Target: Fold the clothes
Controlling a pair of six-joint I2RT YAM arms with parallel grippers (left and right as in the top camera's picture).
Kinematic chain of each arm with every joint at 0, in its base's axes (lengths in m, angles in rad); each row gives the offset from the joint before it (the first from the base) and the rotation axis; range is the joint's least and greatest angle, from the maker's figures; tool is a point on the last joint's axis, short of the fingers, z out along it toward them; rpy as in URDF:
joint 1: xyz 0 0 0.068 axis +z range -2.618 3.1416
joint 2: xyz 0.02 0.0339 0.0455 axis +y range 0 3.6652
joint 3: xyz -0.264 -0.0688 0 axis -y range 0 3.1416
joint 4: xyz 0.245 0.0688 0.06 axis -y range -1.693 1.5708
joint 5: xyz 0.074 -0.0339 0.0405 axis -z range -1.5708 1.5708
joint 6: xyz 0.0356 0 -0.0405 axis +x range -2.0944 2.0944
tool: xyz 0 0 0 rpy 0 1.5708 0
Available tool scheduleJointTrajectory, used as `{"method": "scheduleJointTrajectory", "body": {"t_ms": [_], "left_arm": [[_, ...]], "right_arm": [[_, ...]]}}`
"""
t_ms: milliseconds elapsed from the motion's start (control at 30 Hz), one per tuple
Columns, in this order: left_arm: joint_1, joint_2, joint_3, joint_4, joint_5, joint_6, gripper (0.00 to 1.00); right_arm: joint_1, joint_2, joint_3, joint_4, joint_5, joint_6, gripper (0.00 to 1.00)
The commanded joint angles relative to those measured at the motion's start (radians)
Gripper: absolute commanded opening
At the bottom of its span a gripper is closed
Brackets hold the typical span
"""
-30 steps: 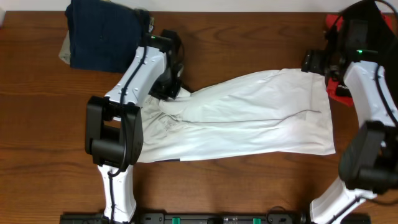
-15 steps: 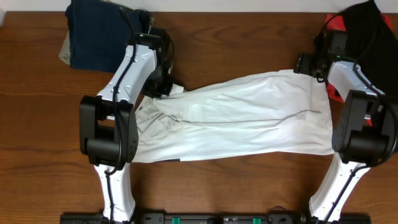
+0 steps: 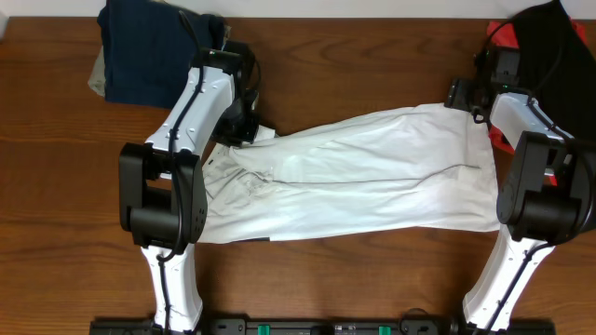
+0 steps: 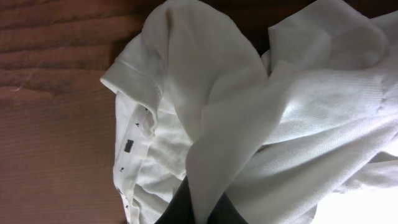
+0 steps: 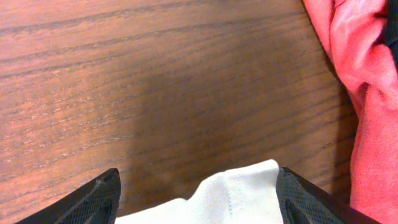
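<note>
On the tabletop [image 3: 372, 279], the T-shirt [image 3: 372, 177] is pinched by the left jaws; the right jaws, spread round its corner, must be closed for stretching.

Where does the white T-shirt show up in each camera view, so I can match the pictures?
Overhead: the white T-shirt lies stretched across the middle of the table.
Left wrist: it fills most of the frame, bunched up.
Right wrist: only one corner shows, at the bottom centre.
Shared landmark: the table, its brown wood bare beside the shirt in all three views.
</note>
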Motion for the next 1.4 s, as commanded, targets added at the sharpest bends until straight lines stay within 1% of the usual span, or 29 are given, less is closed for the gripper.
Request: {"method": "scheduleJointTrajectory", "body": {"t_ms": [0,100,167,200,233,267,300,333,367,400,433,600,733,800,967,1200,1367], "left_arm": [[0.003,-0.005,0.002,-0.004,-0.011,-0.025,0.06],[0.003,-0.005,0.002,-0.003,-0.011,-0.024,0.06],[0.003,-0.005,0.002,-0.003,-0.012,-0.024,0.06],[0.003,-0.005,0.002,-0.003,-0.012,-0.024,0.06],[0.003,-0.005,0.002,-0.002,-0.012,-0.024,0.06],[0.003,-0.005,0.002,0.0,-0.012,-0.024,0.06],[0.003,-0.005,0.002,0.0,-0.012,-0.024,0.06],[0.003,-0.005,0.002,0.0,-0.012,-0.024,0.06],[0.003,-0.005,0.003,0.001,-0.013,-0.022,0.06],[0.004,-0.005,0.003,0.001,-0.013,-0.02,0.06],[0.004,-0.006,0.003,0.0,-0.013,-0.02,0.06],[0.005,-0.015,0.019,-0.002,-0.016,0.003,0.06],[0.008,-0.058,0.027,0.001,-0.016,0.005,0.06],[0.012,-0.096,0.027,0.004,-0.015,0.006,0.06],[0.019,-0.186,0.027,-0.004,-0.014,0.006,0.06],[0.02,-0.201,0.021,-0.047,-0.015,0.006,0.06],[0.029,-0.201,-0.004,-0.077,-0.015,0.002,0.06]], "right_arm": [[-0.014,0.039,0.008,-0.002,0.016,-0.008,0.78],[-0.014,0.063,0.008,-0.014,0.015,-0.008,0.76],[-0.015,0.069,0.008,-0.027,0.016,-0.001,0.72],[-0.015,0.069,0.008,-0.033,0.019,0.004,0.66],[-0.015,0.068,0.008,-0.038,0.019,0.003,0.58],[-0.015,0.066,0.008,-0.04,0.019,0.003,0.52],[-0.016,0.062,0.009,-0.046,0.019,0.003,0.42],[-0.016,0.058,0.01,-0.05,0.019,0.003,0.27],[-0.016,0.052,0.01,-0.053,0.019,0.003,0.15],[-0.017,0.043,0.01,-0.056,0.019,0.003,0.06],[-0.017,0.033,0.01,-0.056,0.018,0.003,0.01],[-0.022,-0.052,0.01,-0.063,0.018,0.003,0.01],[-0.031,-0.149,0.01,-0.116,0.016,0.003,0.01],[-0.036,-0.2,0.01,-0.167,-0.007,-0.001,0.01],[-0.062,-0.294,0.01,-0.32,-0.162,-0.028,0.01],[-0.115,-0.314,0.009,-0.588,-0.193,-0.061,0.01],[-0.198,-0.314,0.008,-0.697,-0.365,-0.147,0.01]]}}
